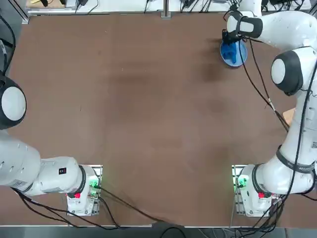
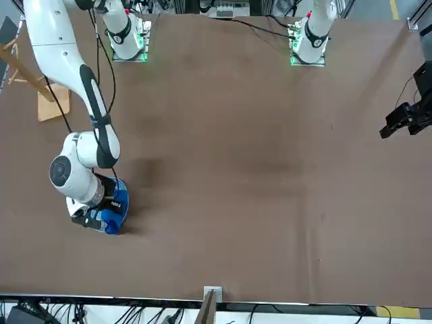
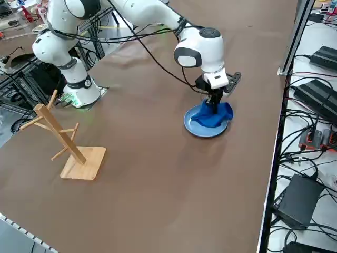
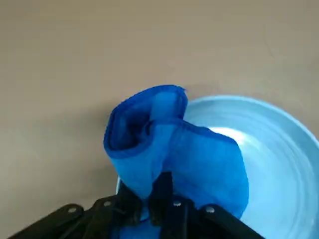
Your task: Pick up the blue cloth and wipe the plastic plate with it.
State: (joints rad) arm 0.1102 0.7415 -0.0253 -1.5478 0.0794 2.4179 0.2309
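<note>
The blue cloth (image 4: 199, 164) sits pinched between the fingers of the right gripper (image 4: 147, 199) — bunched up past the fingertips and draped below them. It lies over the plastic plate (image 4: 279, 169), covering part of it and reaching across the rim — directly beneath the gripper.

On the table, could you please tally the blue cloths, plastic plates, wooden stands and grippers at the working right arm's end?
Blue cloth: 1, in the right gripper, over the plate
Plastic plate: 1
Wooden stand: 1
Gripper: 1, its fingers shut on the cloth
Total: 4
</note>
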